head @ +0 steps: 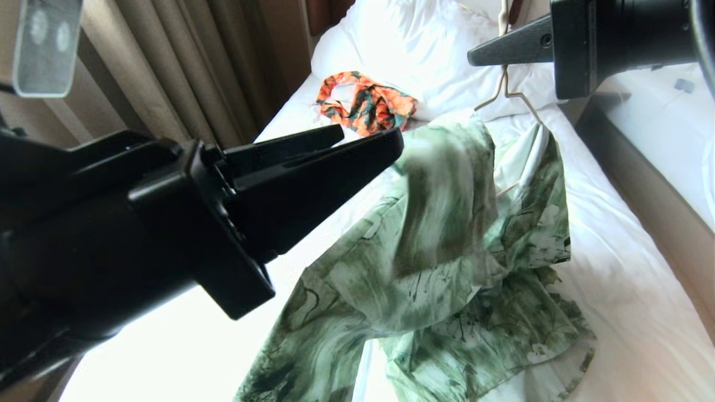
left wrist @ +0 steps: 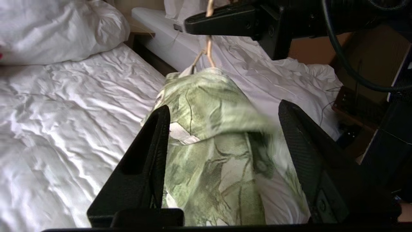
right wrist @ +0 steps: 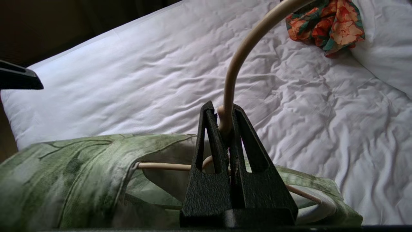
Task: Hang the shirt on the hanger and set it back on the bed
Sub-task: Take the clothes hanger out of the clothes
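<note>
Hook of the hanger cut off at the frame edge in the right wrist view; in the head view its neck, two bare shoulder wires and a bit of its lower bar showing in the shirt's neck opening. Lower hem of the shirt running out of the head view. Part of the shirt smeared by motion blur, print unreadable there. Right gripper pinched tight on the hanger's twisted neck, holding it up above the bed. In the head view only one of its fingers visible, the rest hidden by the arm housing. Left gripper spread wide, gripping nothing, cloth draped between and past the two fingers; in the head view, poised just left of the shirt's draped shoulder. Shirt hanging from the hanger, one side over the wire, lower part pooled on the sheet.

Wrinkled white sheet, bulky white pillow at the head end. Orange garment lying in front of the pillow, well apart from the shirt. Beige curtains on the left, a second white bed on the right. No readable writing or labels anywhere.
</note>
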Available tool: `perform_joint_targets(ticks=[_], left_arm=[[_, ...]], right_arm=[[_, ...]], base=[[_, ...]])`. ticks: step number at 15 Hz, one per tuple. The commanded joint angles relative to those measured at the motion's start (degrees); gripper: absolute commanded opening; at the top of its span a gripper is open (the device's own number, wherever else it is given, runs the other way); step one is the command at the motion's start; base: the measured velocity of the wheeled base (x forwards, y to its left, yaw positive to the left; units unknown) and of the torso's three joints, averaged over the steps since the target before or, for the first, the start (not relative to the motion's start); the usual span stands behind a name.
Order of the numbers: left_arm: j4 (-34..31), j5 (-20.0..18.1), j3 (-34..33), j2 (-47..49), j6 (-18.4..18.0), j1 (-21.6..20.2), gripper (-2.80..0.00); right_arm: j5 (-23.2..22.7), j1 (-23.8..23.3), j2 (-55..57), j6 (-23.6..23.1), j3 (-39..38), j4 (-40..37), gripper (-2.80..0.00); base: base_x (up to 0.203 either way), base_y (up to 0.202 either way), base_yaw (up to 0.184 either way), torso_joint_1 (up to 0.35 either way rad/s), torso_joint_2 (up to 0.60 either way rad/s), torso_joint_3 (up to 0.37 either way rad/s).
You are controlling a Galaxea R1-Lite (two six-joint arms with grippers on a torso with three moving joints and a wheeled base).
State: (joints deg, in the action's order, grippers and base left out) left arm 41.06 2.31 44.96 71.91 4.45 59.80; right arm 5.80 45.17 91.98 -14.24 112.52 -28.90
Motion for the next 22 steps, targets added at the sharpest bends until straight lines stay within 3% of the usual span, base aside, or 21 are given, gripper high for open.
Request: perform_joint_targets(ticks=[1, 6, 7, 11, 14, 17, 22], left_arm=[[-0.41, 0.06, -0.21, -2.83, -0.04, -2.71, 0.00], [-9.81, 0.08, -0.33, -10.42, 0.02, -8.31, 0.00], [-10.39, 0.19, -0.74, -11.61, 0.03, -10.18, -2.80], [-14.92, 0.22, -1.29, -16.93, 0.23, -14.64, -2.80], [-20.59, -0.02, -1.64, -19.75, 1.03, -18.11, -2.80], [-20.59, -0.10, -3.80, -19.72, 2.80, -19.43, -2.80], [-20.76, 0.06, -4.35, -19.21, 2.84, -19.81, -2.80]], right_arm=[[0.00, -0.08, -0.50, -0.09, 0.07, -0.11, -2.80], [0.00, -0.19, -0.92, 0.41, 0.07, 1.74, -2.80], [-0.18, -0.52, -0.92, 0.70, 0.06, 1.83, -2.80], [-0.18, -0.74, -2.43, 0.74, -1.35, 1.65, -2.80], [-0.12, -3.40, -4.21, 0.88, -3.29, 1.67, -2.80], [-0.18, -7.14, -4.26, 0.79, -3.60, 1.70, -2.80], [-0.27, -9.14, -4.34, 0.79, -4.06, 1.92, -2.80]], base=[[0.000, 0.000, 0.000, 0.000, 0.00, 0.000], [0.000, 0.000, 0.000, 0.000, 0.00, 0.000], [0.000, 0.000, 0.000, 0.000, 0.00, 0.000], [0.000, 0.000, 0.000, 0.000, 0.00, 0.000], [0.000, 0.000, 0.000, 0.000, 0.00, 0.000], [0.000, 0.000, 0.000, 0.013, -0.05, -0.036], [0.000, 0.000, 0.000, 0.098, -0.41, -0.311]])
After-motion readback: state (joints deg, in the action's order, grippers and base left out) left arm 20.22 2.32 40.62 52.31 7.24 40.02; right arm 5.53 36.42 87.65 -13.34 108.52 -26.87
